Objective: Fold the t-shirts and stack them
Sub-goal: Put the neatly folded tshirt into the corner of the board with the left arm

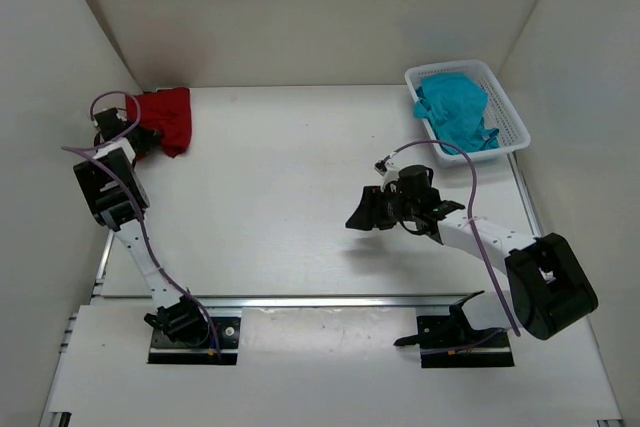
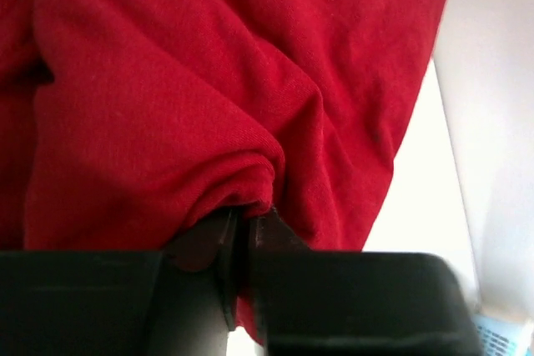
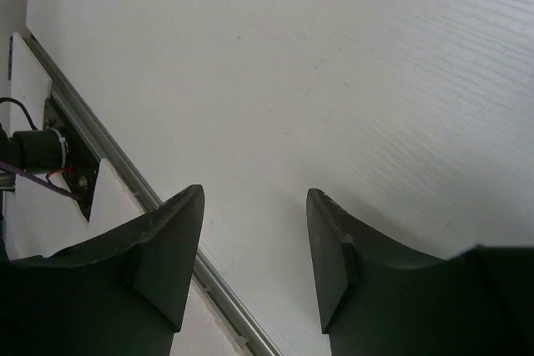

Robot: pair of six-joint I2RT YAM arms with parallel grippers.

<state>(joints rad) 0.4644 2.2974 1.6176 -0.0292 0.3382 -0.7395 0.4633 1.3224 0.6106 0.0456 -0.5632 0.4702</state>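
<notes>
T-shirts: only the red one looks folded so far. The red t-shirt (image 1: pixel 168 117) lies folded at ten o'clock on the counter (image 1: pixel 290 167). The teal t-shirt (image 1: pixel 455 107) sits bunched in the basket (image 1: pixel 512 107) at two o'clock. Only the left wrist view shows the left gripper (image 2: pixel 248 218) nearly closed, pinching a red fold. The right wrist view shows the right gripper (image 3: pixel 254 248) wide apart and empty.

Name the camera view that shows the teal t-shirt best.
Top external: the teal t-shirt lies crumpled in the white basket, whole heap visible. The left wrist view is filled with the red t-shirt; the right wrist view shows mostly table. Neither shows the teal one.
</notes>
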